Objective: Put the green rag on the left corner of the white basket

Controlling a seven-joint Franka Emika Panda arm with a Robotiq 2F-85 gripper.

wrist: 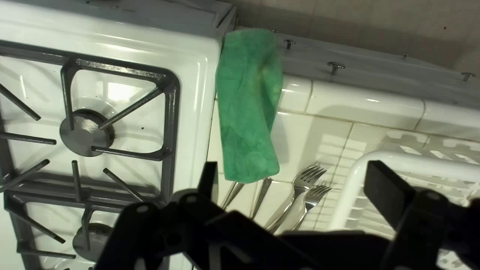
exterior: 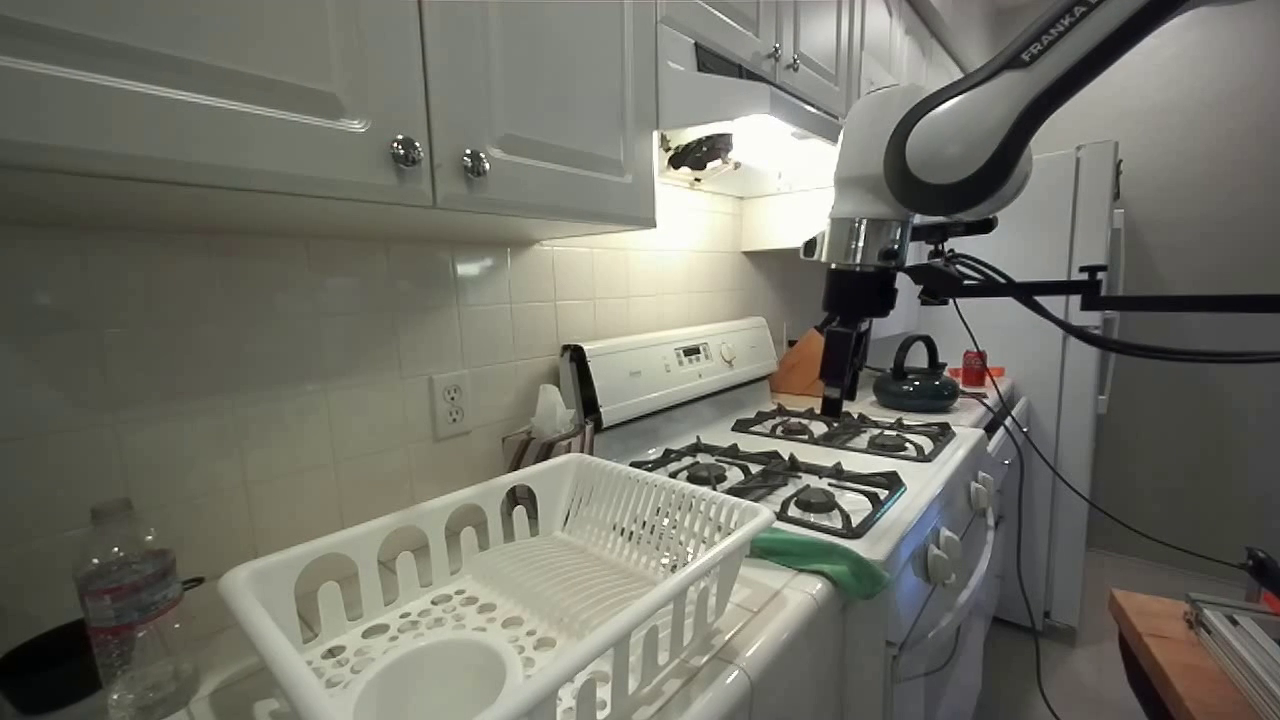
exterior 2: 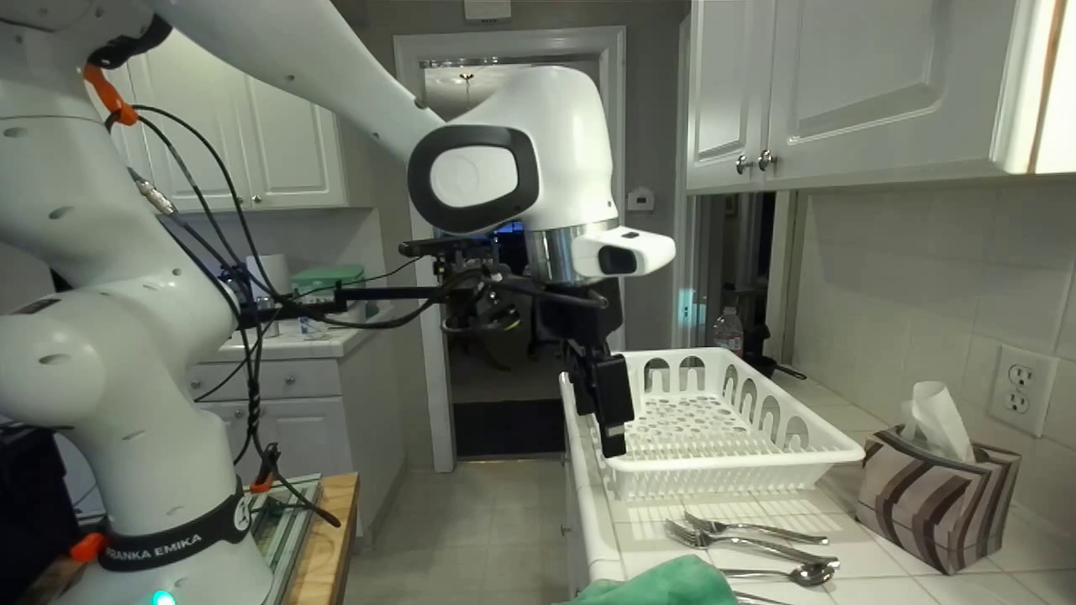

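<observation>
Green rag point(wrist: 247, 108) lies on the table point(wrist: 345, 95), below the end effector point(wrist: 294, 180); in the wrist view it shows ahead of the fingertips and nearer the finger on the stove point(wrist: 195, 112) side. Its outer end goes over the table's front edge. End effector: fingers wide apart, nothing gripped, raised clear of the rag. White basket point(exterior 2: 731, 475) stands on the table, off to the robot's left of the end effector, with the rag apart from it.

Progress, as judged: early, at the approach. Completed: nothing that the pictures confirm beyond the fingers standing ready. Outstanding: pick-up, lift, carry and placement, in full. Next move should call for the end effector to come down over the rag, centred so that a fold sits between its fingers before they tighten. From there the load needs to travel to the robot's left and be laid over the basket's corner. Which corner is meant by "left" the pictures do not settle.

Item for caution: two forks point(wrist: 301, 185) show between the fingers in the wrist view, and two metal handles point(wrist: 261, 197) reach the rag's inner edge. Whether these run under it cannot be told; a low grasp there could drag one along.
</observation>
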